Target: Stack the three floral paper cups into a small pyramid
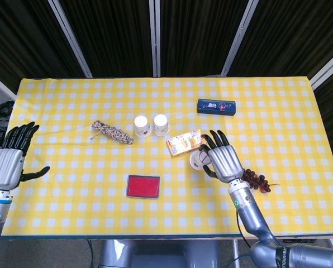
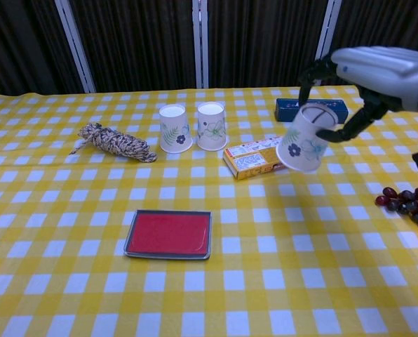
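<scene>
Rope bundle (image 2: 115, 142), red tray (image 2: 168, 234), grapes (image 2: 407, 203)

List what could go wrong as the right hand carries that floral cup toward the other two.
1. The right hand holds the third cup tilted, seemingly by only a few fingers at its base end; it could slip.
2. Its likely path crosses the orange box; a low pass might clip it.
3. The two upside-down cups stand side by side, nearly touching; a tilted or off-centre placement could topple them.
</scene>
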`<state>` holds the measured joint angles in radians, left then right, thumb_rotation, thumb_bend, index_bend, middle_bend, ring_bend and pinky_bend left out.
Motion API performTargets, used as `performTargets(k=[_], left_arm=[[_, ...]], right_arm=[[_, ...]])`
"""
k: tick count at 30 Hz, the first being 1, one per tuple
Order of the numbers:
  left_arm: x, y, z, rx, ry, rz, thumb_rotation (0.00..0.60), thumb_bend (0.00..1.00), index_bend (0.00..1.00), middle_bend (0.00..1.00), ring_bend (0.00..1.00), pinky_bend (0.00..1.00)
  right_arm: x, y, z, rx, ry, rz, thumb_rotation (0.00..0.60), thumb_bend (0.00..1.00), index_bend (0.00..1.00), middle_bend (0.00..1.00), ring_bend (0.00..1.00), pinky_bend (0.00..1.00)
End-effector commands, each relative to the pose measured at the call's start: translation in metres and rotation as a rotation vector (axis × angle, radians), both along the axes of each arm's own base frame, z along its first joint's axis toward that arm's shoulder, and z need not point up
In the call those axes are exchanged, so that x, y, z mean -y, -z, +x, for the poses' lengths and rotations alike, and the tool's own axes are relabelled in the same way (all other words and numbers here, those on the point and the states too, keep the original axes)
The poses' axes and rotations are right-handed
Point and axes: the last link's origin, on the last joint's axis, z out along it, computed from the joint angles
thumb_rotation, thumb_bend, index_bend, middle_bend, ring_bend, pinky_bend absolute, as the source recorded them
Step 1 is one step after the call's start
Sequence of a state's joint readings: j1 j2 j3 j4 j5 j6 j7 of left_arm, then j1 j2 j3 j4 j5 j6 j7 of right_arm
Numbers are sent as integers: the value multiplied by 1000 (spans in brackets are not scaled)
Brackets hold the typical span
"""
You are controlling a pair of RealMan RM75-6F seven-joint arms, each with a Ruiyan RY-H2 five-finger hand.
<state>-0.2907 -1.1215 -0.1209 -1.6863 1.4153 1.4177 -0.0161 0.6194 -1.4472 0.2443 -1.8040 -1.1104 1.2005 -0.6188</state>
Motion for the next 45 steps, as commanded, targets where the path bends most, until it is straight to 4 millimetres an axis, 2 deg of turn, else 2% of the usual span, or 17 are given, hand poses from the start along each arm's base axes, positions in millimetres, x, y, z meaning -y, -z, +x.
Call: performTargets(k=[1,6,9,14,20,26,32,45], left_arm=[[-1,-1,-2,-1,-7,-1,600,135,0,0,0,0],[-4,-2,-4,8,-20,-3,600,135,0,0,0,0],[-6,-1,-5,9,-26,-8,600,135,0,0,0,0],[-7,1,-6,4,-30,-22,600,134,0,0,0,0],[-9,3,-7,-1,-38,-27,600,135,0,0,0,0],[-11,4,-7,4,-42,-30,600,134,0,0,0,0],[-10,6,-6,-1,-37,-41,600,134,0,0,0,0],[-11,4,-6,16,-36,-26,600,134,0,0,0,0]], right_arm=[[18,-4,34,58,-49,-34,600,247,492,147,0,0],[41,0,75,87,-116,-45,600,247,498,156,0,0],[53,7,93,87,-136,-46,600,247,502,161,0,0],[73,23,114,90,-153,-41,600,252,511,172,0,0],[104,43,130,97,-137,-24,600,261,528,188,0,0],[127,65,137,71,-120,-17,600,259,528,201,0,0],[134,80,133,61,-114,-16,600,259,531,206,0,0],[142,92,130,52,-115,-26,600,255,534,206,0,0]])
